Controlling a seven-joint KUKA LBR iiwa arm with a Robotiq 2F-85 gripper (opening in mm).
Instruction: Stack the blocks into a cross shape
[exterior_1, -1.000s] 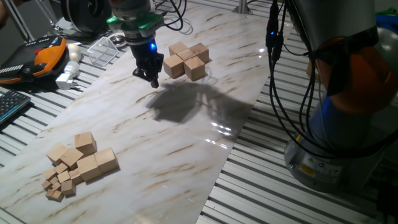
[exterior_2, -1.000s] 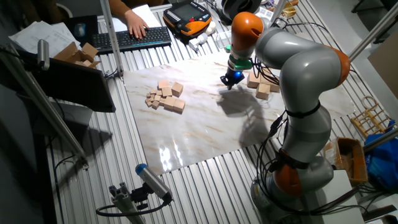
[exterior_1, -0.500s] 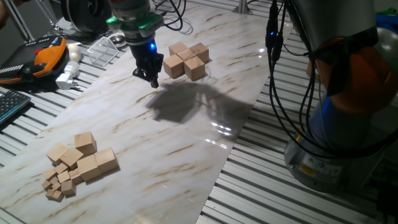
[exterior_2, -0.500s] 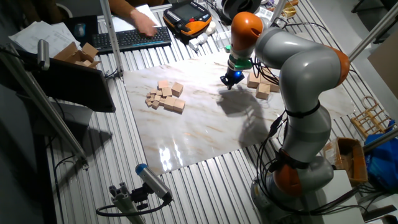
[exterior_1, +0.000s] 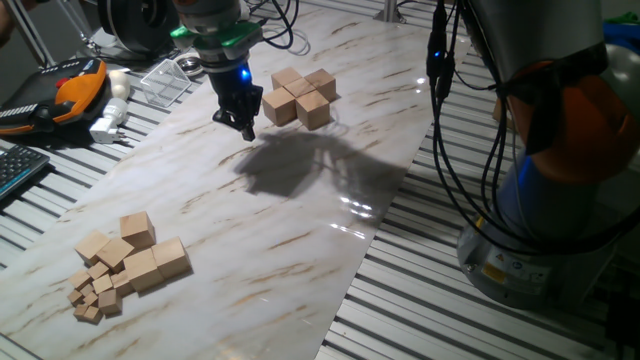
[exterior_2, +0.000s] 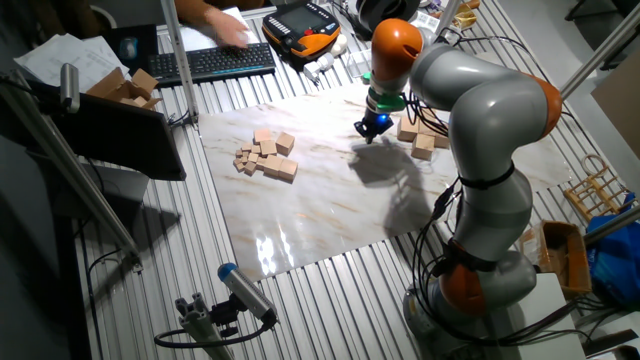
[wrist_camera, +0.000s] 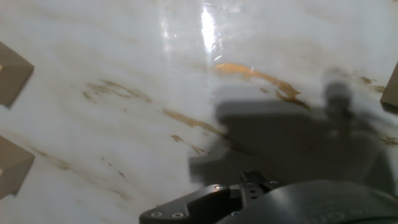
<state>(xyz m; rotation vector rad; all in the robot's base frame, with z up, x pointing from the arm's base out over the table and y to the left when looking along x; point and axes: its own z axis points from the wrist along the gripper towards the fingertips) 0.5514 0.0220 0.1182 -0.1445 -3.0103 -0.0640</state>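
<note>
Several large tan wooden blocks (exterior_1: 300, 95) lie together in a cross-like cluster at the far side of the marble board; they also show in the other fixed view (exterior_2: 420, 135). A second pile of blocks (exterior_1: 140, 258) lies at the near left, mixed with tiny cubes (exterior_1: 92, 298). My gripper (exterior_1: 245, 128) hangs just left of the far cluster, low over the board, fingers together and holding nothing. In the hand view, block corners (wrist_camera: 11, 71) show at the left edge and bare marble lies below.
An orange teach pendant (exterior_1: 75, 85), a clear plastic box (exterior_1: 165, 80) and a white plug (exterior_1: 110, 120) lie off the board at the far left. A keyboard (exterior_2: 215, 60) has a person's hand (exterior_2: 228, 30) on it. The robot base (exterior_1: 560, 200) and cables stand at the right.
The arm and the blocks have not moved. The person's hand has shifted along the keyboard.
</note>
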